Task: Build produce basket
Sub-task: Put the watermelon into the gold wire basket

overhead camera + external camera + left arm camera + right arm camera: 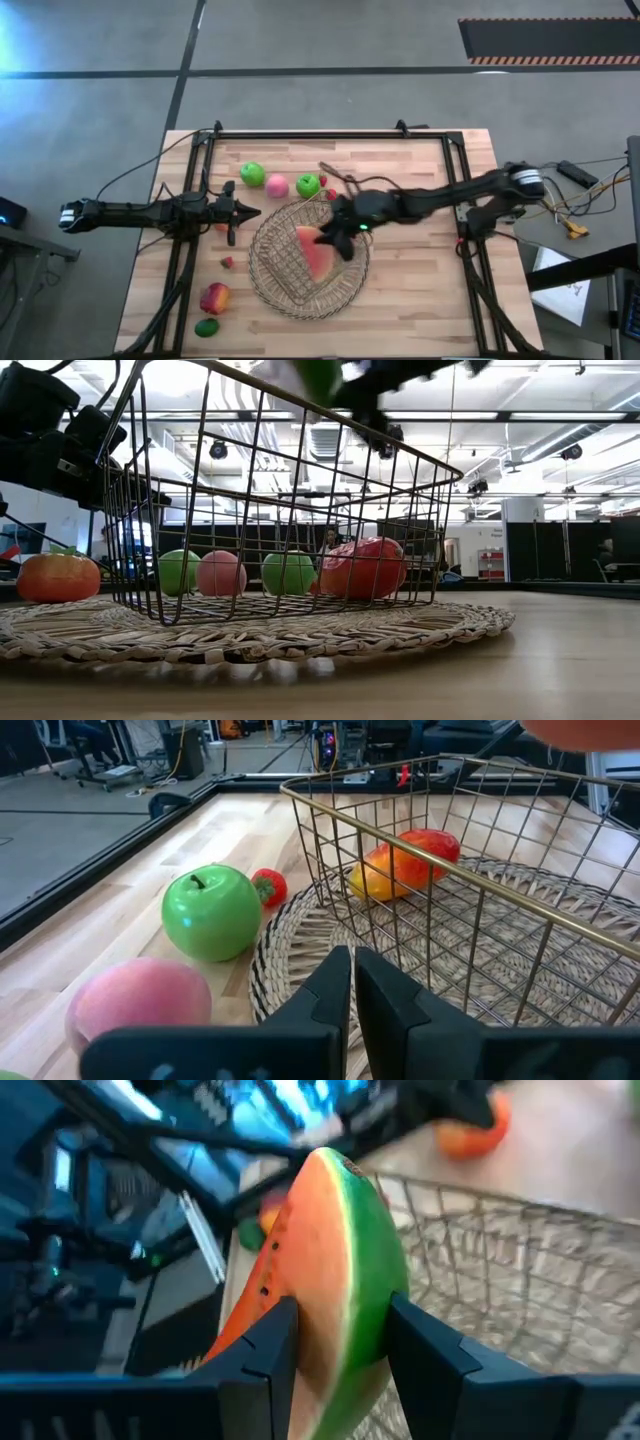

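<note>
watermelon slice (330, 1280): red, green rind | apple (211, 912): green | mat (300, 635): tan woven

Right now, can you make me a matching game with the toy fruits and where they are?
Things:
1. watermelon slice
2. pink peach
3. green lime
4. left gripper

Places or states:
A. on the table, between two green apples
B. shut, empty, beside the round mat
C. pinched in the right gripper above the basket
D. near the table's front edge, next to the red-yellow fruit

Pairs: 1-C, 2-A, 3-D, 4-B
</note>
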Robot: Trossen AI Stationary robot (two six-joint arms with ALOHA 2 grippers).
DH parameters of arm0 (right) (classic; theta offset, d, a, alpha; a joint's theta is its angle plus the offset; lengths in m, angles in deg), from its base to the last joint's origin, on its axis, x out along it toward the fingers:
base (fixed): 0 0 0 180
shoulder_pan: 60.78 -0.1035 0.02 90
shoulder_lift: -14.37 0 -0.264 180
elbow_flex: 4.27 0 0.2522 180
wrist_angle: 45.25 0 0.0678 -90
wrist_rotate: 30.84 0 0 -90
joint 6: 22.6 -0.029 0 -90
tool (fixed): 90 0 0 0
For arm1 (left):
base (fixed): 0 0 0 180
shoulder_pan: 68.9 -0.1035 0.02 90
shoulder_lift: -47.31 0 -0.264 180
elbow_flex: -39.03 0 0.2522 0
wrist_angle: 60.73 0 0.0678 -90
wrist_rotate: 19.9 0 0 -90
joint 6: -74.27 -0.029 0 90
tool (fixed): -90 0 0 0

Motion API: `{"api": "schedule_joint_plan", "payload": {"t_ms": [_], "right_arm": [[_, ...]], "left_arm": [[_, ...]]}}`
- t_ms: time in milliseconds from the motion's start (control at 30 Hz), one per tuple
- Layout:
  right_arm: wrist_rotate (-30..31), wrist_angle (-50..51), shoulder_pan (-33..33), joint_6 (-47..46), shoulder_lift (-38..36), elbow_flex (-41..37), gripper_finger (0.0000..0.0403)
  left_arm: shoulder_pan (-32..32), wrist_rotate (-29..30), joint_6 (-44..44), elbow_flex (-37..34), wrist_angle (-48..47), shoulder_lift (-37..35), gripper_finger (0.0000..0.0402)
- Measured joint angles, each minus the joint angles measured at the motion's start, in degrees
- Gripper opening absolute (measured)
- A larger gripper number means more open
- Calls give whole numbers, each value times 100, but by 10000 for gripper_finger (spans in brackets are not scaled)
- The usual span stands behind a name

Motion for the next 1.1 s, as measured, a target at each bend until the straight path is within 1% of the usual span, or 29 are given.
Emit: {"api": "schedule_joint_plan", "payload": {"t_ms": [67,233,333,433,633,800,1033,1100], "right_arm": [[-267,482,144,115,428,444,120],[-349,1933,330,346,1270,1311,120],[-350,2420,362,380,1628,1589,120],[-349,2648,371,386,1891,1762,121],[-295,2988,396,435,2052,1912,121],[141,3361,397,440,1991,1927,121],[152,3487,397,471,1967,1927,123],[259,3601,405,471,1967,1927,128]], "left_arm": [[-1,1,1,0,2,0,3],[-1,0,0,0,0,0,3],[1,0,-1,0,1,0,3],[-1,0,1,0,1,0,3],[-1,2,2,0,4,0,3],[1,1,1,0,0,1,3],[1,1,1,0,3,0,3],[0,0,0,0,0,-2,3]]}}
